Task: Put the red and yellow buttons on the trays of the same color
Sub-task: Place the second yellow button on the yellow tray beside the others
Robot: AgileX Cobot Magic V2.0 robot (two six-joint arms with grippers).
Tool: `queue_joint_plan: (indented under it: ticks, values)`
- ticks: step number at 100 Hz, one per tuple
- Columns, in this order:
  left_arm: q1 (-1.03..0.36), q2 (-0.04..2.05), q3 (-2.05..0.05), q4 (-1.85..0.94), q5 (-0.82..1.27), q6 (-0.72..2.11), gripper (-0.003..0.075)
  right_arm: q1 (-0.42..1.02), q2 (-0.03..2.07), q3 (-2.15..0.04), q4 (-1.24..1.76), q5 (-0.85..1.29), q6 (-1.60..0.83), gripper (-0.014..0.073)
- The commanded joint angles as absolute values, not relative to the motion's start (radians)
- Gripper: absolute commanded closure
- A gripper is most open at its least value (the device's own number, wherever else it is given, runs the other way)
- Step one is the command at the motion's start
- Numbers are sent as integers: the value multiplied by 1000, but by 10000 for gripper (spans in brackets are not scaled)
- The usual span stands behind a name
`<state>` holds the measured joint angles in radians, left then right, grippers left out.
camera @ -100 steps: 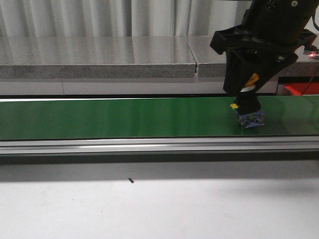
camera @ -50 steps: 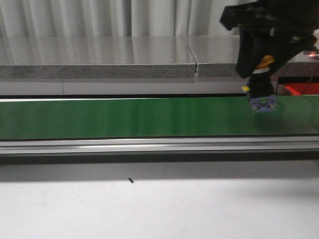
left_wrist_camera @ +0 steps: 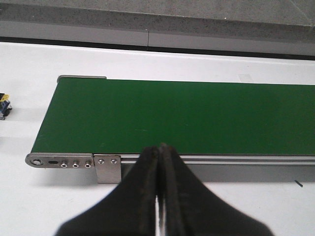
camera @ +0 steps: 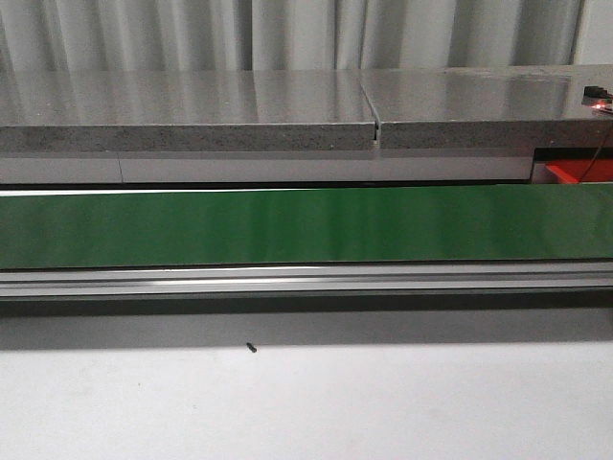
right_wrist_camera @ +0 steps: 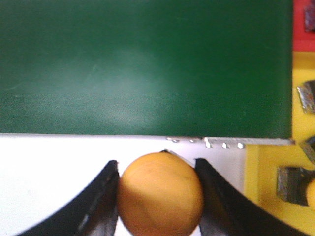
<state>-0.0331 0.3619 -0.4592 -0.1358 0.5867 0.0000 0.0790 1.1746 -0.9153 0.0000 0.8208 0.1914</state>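
Two dark fingers of the right gripper press against either side of a yellow button, held above the white table near the green conveyor belt's metal edge, with the yellow tray just beside the belt's end and the red tray beyond that. Near the belt's other end, the left gripper has its fingers pressed together on nothing, and a small button lies on the table off that end.

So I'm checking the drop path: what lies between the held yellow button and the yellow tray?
In the right wrist view, only bare white table separates the yellow button, clamped in the right gripper, from the yellow tray.
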Motion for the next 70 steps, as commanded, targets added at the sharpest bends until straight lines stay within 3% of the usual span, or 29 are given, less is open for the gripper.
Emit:
queue_joint_plan:
  ticks: [1, 35, 70]
  values:
    - [-34, 368, -487, -144, 518, -11, 741, 25, 1095, -904, -13, 798, 194, 507]
    - [-34, 368, -487, -144, 518, -11, 741, -219, 928, -749, -14, 828, 194, 507]
    - [-34, 368, -487, -144, 518, -11, 741, -389, 903, -599, -13, 737, 195, 507]
